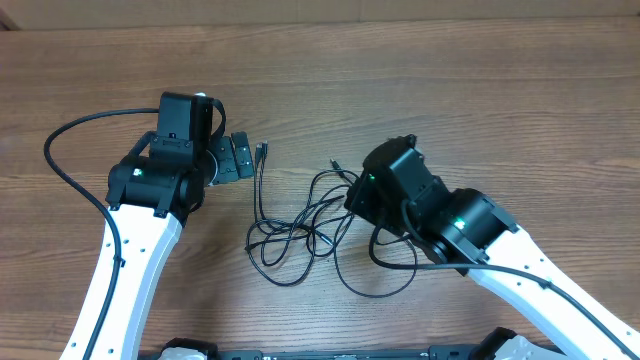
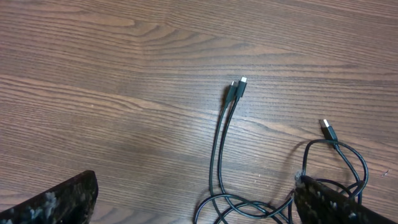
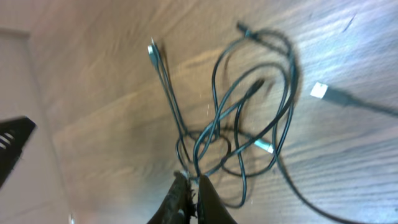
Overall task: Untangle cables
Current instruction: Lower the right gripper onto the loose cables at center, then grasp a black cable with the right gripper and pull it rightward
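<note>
Seen from above, a wooden surface holds a tangle of thin black cables, with a white-and-black arm on either side of it.

On the left, the left arm points rightward. Its wrist view shows the left jaws released and spread wide. Only bare wood and a few loose strands lie between them, and they grip nothing.

Just right of those jaws lie two plug ends side by side. Their cords run down together, nearly parallel, into the tangle.

In the middle, the cables form several loose, overlapping loops that cross one another in more than one place. We cannot tell from these views whether any crossing is a true knot. A third plug end sticks out at the top of the loops, near the right arm.

On the right, the right arm leans over the tangle's right edge and hides the right jaws from above. Its wrist view shows them clenched together, holding nothing, above the loops.

We judge the task to be under way but far from finished. One pair of ends is laid out straight, but the loops are interlaced and no cable lies apart from the others. What remains, as we read it, is to draw each cord out of the crossings and lay them separately.
</note>
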Motion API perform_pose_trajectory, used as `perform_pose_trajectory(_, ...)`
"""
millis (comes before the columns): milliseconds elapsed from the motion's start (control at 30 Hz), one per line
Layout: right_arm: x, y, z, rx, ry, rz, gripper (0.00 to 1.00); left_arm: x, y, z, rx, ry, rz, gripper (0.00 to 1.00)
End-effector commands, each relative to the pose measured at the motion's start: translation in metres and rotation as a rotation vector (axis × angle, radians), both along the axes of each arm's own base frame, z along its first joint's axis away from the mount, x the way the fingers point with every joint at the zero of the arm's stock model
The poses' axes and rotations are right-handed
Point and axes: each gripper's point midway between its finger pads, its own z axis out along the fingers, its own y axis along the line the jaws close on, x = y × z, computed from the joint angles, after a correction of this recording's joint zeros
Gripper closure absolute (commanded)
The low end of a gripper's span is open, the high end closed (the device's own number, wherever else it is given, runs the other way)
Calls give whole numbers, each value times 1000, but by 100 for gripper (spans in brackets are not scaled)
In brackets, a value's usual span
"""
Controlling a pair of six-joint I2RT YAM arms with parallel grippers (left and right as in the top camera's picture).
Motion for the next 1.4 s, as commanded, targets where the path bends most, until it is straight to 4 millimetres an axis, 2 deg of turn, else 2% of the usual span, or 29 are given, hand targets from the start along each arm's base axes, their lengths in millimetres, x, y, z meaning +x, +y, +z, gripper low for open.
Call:
perform_pose_trajectory(0, 5, -15, -2, -87, -30, -30, 70, 2, 4, 2, 26, -6, -13, 0)
perform_pose_trajectory(33, 3, -16, -8, -105, -7, -32, 58, 2, 4, 2, 26, -6, -13, 0)
perform_pose_trajectory(67, 0, -19, -24, -142, 49, -45, 35, 2, 4, 2, 25, -6, -13, 0)
perform_pose_trajectory(100, -1, -20, -34, -159, 85, -62, 20, 2, 4, 2, 26, -6, -13, 0)
perform_pose_trajectory(133, -1, -18, -48, -175, 131, -79, 11, 2, 4, 2, 25, -6, -13, 0)
perform_pose_trajectory(233, -1, -6, -83, -185, 247, -93, 12, 2, 4, 2, 26, -6, -13, 0)
perform_pose_trajectory(300, -1, 8, -100, -164, 299, -66, 13, 2, 4, 2, 26, -6, -13, 0)
perform_pose_trajectory(400, 0, 29, -129, -128, 374, -27, 20, 2, 4, 2, 25, -6, -13, 0)
perform_pose_trajectory(467, -4, 32, -144, -137, 423, -18, 26, 2, 4, 2, 26, -6, -13, 0)
perform_pose_trajectory(567, -7, 31, -157, -160, 457, -18, 41, 2, 4, 2, 26, -6, -13, 0)
perform_pose_trajectory(600, -7, 30, -159, -164, 461, -19, 53, 2, 4, 2, 25, -6, -13, 0)
perform_pose_trajectory(700, -7, 31, -159, -163, 458, -18, 67, 2, 4, 2, 26, -6, -13, 0)
perform_pose_trajectory(767, -4, 33, -159, -154, 448, -16, 91, 2, 4, 2, 26, -6, -13, 0)
perform_pose_trajectory(800, -4, 34, -158, -154, 444, -11, 96, 2, 4, 2, 26, -6, -13, 0)
perform_pose_trajectory(900, -3, 34, -156, -165, 421, 43, 96, 2, 4, 2, 26, -6, -13, 0)
perform_pose_trajectory(967, 0, 37, -145, -163, 378, 96, 96, 2, 4, 2, 25, -6, -13, 0)
perform_pose_trajectory(1067, 13, 38, -104, -147, 255, 156, 96, 2, 4, 2, 26, -6, -13, 0)
perform_pose_trajectory(1200, 33, 18, 7, -151, -28, 119, 96, 2, 4, 2, 26, -6, -13, 0)
perform_pose_trajectory(1267, 36, 7, 64, -130, -169, 98, 96, 2, 4, 2, 26, -6, -13, 0)
perform_pose_trajectory(1300, 36, -1, 103, -105, -269, 81, 96, 2, 3, 2, 25, -6, -13, 0)
perform_pose_trajectory(1367, 34, -16, 161, -57, -413, 37, 96, 2, 4, 2, 25, -6, -13, 0)
